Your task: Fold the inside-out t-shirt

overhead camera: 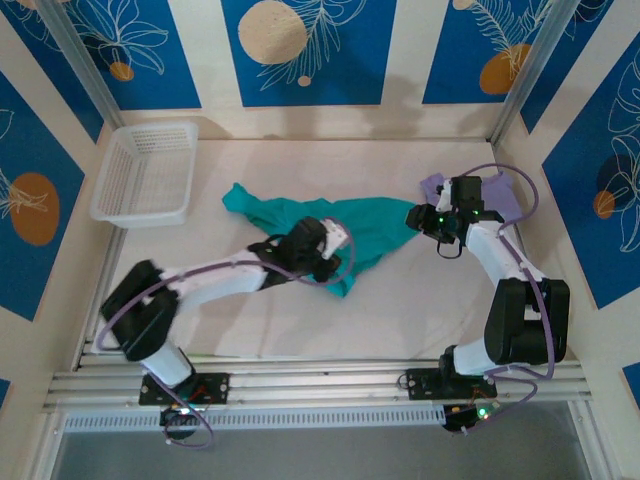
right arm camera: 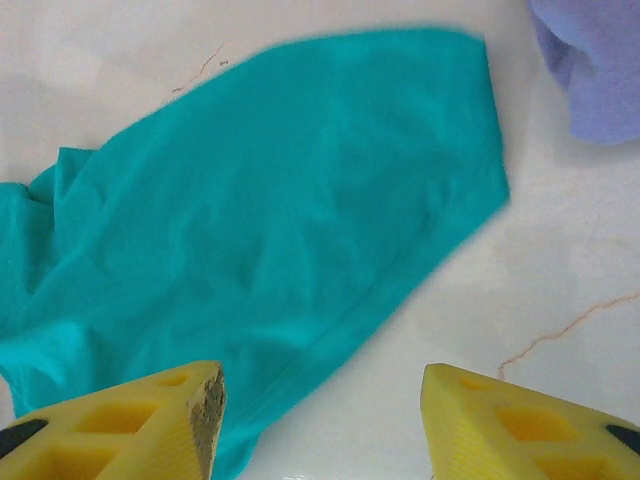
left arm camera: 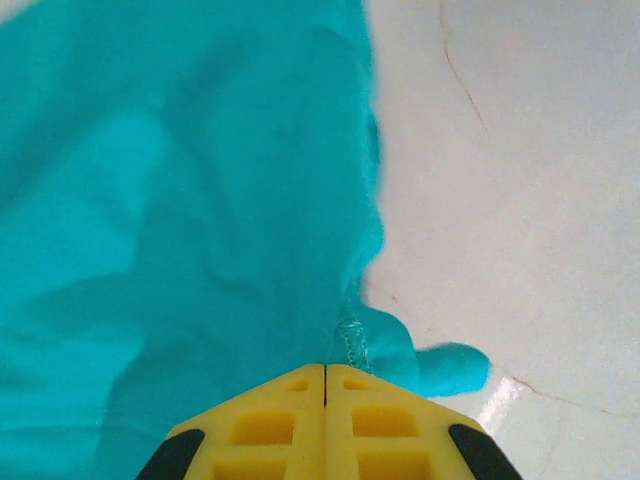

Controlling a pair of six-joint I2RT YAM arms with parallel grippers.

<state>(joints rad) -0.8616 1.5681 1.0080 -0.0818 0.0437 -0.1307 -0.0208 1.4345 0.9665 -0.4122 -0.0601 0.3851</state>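
One teal shirt (overhead camera: pixel 375 225) lies crumpled in the middle of the table (overhead camera: pixel 400 300), between the two arms. Left gripper (left arm camera: pixel 325 372) is closed tight, its yellow fingers (left arm camera: pixel 265 425) pinching the shirt's edge at a seam. Right gripper (right arm camera: pixel 320 390) hangs with jaws apart above the shirt's right end, holding nothing. Lavender cloth (right arm camera: pixel 600 70) lies just right of it; a white basket (overhead camera: pixel 145 175) stands far left.

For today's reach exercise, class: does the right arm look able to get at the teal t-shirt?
Probably yes: the right gripper hangs open at the edge of the t-shirt, nothing between them.
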